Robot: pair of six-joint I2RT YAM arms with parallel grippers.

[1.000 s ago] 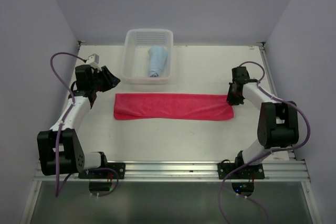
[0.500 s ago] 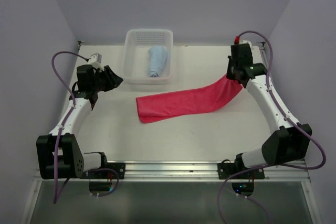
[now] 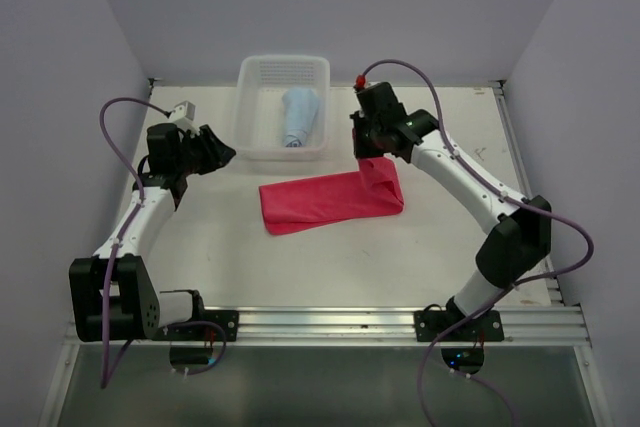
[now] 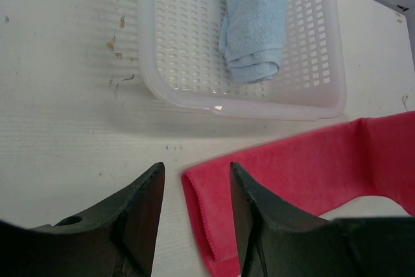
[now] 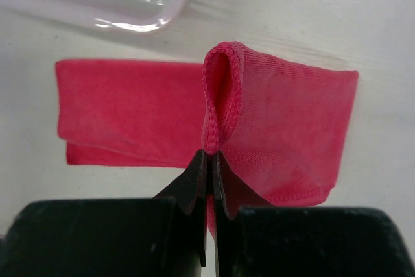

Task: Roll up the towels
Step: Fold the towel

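pinching one end of the pink towel (image 3: 320, 202), the right pincer (image 5: 209, 154) holds it doubled over the rest on the surface (image 3: 450, 247), likely to start the roll, while the left pincer (image 4: 194, 180) hovers spread by the other end and the blue towel (image 3: 298, 115) lies rolled in the basket (image 3: 245, 97).

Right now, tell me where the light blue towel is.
In the top view, the light blue towel lies rolled up inside the white mesh basket, between the arms and left of centre. It is just beyond the pink-red towel.
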